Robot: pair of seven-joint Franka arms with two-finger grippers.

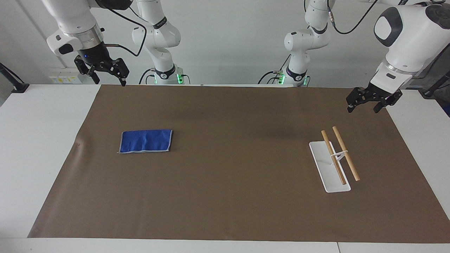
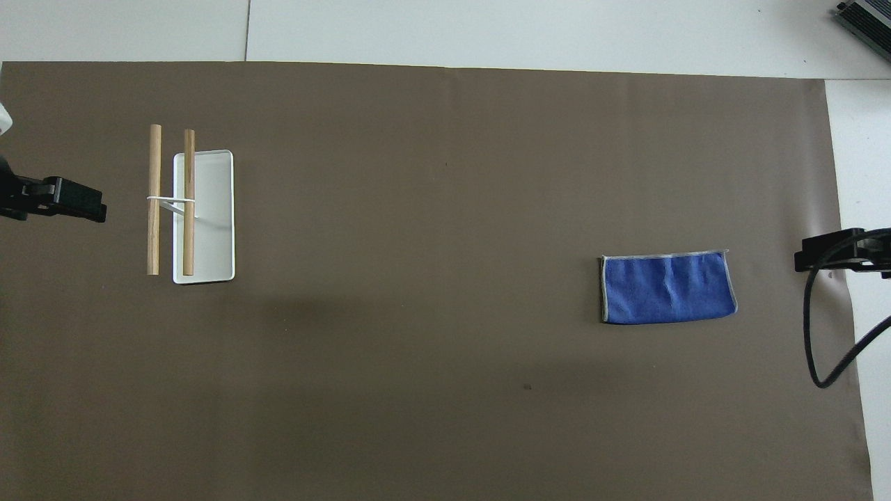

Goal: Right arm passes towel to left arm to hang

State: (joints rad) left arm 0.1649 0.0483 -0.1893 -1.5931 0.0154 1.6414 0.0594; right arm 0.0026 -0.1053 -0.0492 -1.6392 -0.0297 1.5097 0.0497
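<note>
Hanging over the mat's [image 1: 225, 196] edge at its own end, the right gripper [image 1: 105, 72] has its fingers spread and holds nothing. The left gripper [image 1: 365, 102], likewise spread and empty, waits above the mat edge near the rack [image 1: 335, 160]. The towel [image 1: 146, 141] lies flat on the mat toward the right arm's end, untouched. By the look of it, pickup, handover and hanging all remain.

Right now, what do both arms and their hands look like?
Both arms match: glossy white rounded links with dark grey joint patches and loose black cables. The right arm and the left arm each end in a black two-finger hand. Green lights glow at both bases.
</note>
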